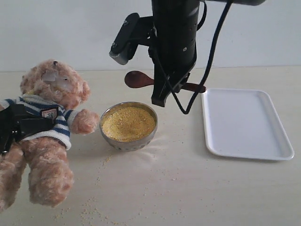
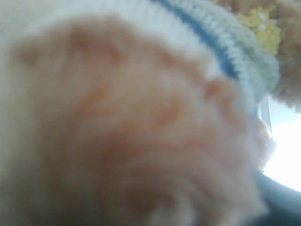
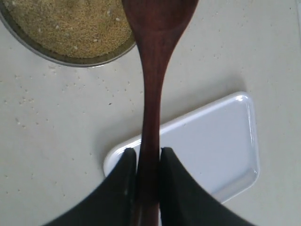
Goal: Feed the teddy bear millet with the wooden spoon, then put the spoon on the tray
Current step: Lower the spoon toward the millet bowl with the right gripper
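Putting-away step, seemingly: right tool (image 3: 148, 160) clamps the spoon (image 3: 153, 70) by its handle, bowl poised over the millet's (image 1: 128, 123) edge; left tool (image 1: 19, 124) clamps the bear (image 1: 51, 84); next comes a move away from the millet, toward the tray.

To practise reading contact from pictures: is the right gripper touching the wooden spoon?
Touching. The right wrist view shows the right gripper shut on the wooden spoon, both fingers against its handle, no gap.

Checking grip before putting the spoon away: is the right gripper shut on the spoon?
Shut on it: the right gripper has its fingers pressed against both sides of the wooden spoon handle, no gap showing.
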`<state>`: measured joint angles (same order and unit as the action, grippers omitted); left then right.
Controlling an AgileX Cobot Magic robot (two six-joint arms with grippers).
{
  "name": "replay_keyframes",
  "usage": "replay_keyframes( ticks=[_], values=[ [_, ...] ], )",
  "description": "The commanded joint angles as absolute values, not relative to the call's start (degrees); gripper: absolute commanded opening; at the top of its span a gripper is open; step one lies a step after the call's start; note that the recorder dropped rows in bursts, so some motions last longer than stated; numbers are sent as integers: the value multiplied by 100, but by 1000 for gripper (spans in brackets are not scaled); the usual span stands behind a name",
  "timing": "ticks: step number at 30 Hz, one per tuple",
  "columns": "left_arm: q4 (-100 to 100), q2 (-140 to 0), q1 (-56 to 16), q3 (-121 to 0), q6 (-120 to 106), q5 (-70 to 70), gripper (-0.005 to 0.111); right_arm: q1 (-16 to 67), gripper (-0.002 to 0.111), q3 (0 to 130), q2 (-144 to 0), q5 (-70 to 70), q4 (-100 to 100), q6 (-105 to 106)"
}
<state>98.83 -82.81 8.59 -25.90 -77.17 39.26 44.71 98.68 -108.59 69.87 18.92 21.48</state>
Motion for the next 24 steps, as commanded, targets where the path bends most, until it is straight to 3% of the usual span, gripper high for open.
replay_keyframes(
  ticks=[1, 24],
  values=[
    [9955, -8263, 809, -2604, -7754, 4006, 5, 4451, 0, 9542, -10858, 6996, 2207, 2096],
    [9955, -8263, 809, -2604, -7754, 4006, 5, 4451, 0, 9137, -10858, 6433, 2374, 2108]
  ],
)
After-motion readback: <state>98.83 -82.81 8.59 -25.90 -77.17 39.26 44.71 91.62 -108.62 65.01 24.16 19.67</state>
